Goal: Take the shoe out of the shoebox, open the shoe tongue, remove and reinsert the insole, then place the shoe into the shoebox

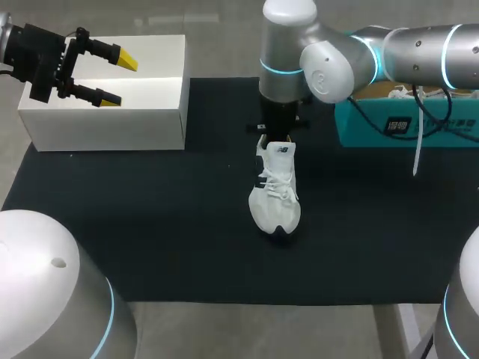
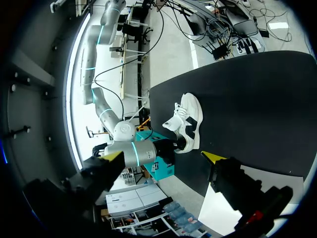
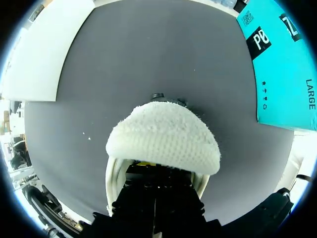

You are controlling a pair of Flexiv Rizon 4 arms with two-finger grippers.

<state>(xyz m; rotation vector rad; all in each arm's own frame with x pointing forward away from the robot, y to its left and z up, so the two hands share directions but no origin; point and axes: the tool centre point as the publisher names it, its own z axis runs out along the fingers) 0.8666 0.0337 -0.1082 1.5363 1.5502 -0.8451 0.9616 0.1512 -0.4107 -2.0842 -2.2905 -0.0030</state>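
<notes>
- Left gripper [image 1: 119,80] is hovering, jaws apart, over the white box [image 1: 105,123], upper left.
- Right gripper [image 1: 278,127] is sitting at the heel of the shoe [image 1: 275,191], centre; I cannot tell its grip.

Looks like a robotics lab bench.
Shows in the left arm [image 1: 45,292] and right arm [image 1: 419,48], grey with glowing cyan rings, over a black mat [image 1: 150,224].
</notes>
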